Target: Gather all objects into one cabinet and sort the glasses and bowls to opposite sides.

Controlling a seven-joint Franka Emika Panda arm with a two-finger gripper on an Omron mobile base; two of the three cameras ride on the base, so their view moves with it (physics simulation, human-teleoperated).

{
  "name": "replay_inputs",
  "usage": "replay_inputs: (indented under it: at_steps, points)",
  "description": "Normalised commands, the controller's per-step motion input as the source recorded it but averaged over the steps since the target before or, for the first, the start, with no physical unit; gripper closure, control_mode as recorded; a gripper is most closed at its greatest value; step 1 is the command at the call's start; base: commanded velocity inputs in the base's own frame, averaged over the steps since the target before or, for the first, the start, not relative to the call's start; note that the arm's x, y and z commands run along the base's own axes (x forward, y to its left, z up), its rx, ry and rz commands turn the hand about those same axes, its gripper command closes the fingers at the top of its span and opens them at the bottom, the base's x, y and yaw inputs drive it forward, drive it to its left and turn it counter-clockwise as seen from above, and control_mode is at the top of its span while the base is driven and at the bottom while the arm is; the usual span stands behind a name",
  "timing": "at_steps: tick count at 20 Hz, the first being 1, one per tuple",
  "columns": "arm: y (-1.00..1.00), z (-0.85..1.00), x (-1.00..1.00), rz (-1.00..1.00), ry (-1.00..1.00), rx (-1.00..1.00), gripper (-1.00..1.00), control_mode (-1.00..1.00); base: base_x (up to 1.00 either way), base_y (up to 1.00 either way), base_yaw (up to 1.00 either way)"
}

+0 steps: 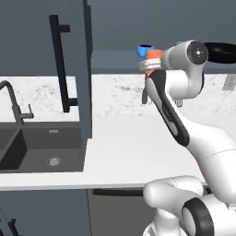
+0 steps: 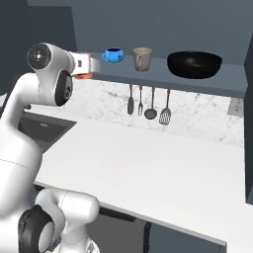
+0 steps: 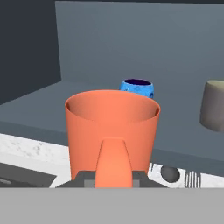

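My claw (image 2: 88,67) is clenched on the orange cup (image 3: 112,131), held upright at the left end of the open cabinet shelf (image 2: 207,84); in the hand view the cup's handle faces me and its mouth is open upward. I cannot tell whether the cup's base touches the shelf. Beyond it, on the shelf, stands the small blue cup (image 2: 113,55). To the right of the blue cup, toward the shelf's middle, stands the beige-grey cup (image 2: 142,59). The wide black bowl (image 2: 194,64) sits near the shelf's right end, well apart from the cups. The slate-blue cabinet door (image 1: 85,69), with its long black bar handle (image 1: 61,64), stands swung open at the shelf's left. Below the shelf, four utensils (image 2: 148,103) hang on the wall over the white bench (image 2: 148,163), and a dark sink (image 1: 41,150) lies at the bench's left end.
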Motion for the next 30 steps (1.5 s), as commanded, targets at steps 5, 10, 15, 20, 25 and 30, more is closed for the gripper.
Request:
replay_inputs:
  at_steps: [5,10,15,20,25,30]
  points:
    - [0.0,0.0,0.31,0.0,0.0,0.0,1.0,-1.0,0.0,0.0,0.0]
    - [0.0,-0.01,0.36,0.0,0.01,0.0,1.0,-1.0,0.0,0.0,0.0]
    - [0.01,-0.04,0.45,0.0,0.01,0.0,1.0,-1.0,0.0,0.0,0.0]
    - [0.05,-0.06,0.44,0.0,0.01,0.0,1.0,-1.0,0.0,0.0,0.0]
    - [0.1,-0.09,0.46,0.0,0.02,0.0,1.0,-1.0,0.0,0.0,0.0]
    - [0.05,-0.07,0.39,0.0,0.01,0.0,1.0,-1.0,0.0,0.0,0.0]
